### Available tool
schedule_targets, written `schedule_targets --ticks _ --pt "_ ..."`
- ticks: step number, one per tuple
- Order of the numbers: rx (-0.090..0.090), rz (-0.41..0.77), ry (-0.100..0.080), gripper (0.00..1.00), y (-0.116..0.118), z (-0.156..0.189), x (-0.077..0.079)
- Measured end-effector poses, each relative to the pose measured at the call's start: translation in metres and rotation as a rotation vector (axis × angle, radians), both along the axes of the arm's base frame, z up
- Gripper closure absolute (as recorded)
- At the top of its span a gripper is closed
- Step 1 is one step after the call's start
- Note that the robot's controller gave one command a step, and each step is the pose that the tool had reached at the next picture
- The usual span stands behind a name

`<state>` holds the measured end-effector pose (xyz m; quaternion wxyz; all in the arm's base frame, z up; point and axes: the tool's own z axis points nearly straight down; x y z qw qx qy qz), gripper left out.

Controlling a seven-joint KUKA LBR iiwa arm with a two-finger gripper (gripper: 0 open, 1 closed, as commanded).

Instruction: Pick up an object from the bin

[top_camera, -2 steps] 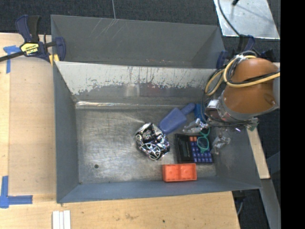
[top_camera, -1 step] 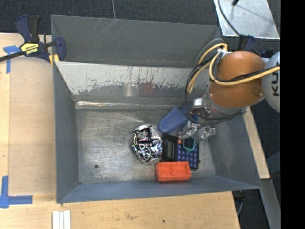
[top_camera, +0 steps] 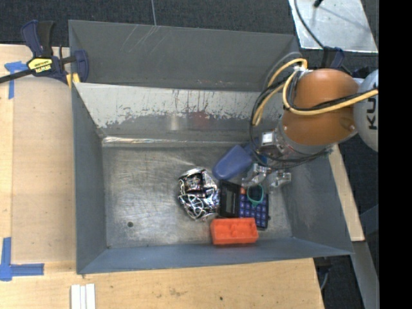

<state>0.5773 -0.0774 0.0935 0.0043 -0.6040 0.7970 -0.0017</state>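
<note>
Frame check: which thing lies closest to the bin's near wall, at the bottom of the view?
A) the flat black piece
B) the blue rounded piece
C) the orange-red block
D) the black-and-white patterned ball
C: the orange-red block sits right at the foot of the bin's near wall, lower in the view than the black-and-white patterned ball and the blue rounded piece beside the gripper.

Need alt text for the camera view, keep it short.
The gripper hangs low over a small cluster of things at the right of the grey bin, just above a dark blue keypad-like thing and beside a blue oval piece. A red block and a black-and-white crumpled ball lie close by.
</note>
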Motion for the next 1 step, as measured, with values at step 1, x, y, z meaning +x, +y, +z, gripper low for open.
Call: schedule_targets --ticks 1 --pt "-0.001 -0.005 0.006 1.00 -0.0212 0.1146 0.0270"
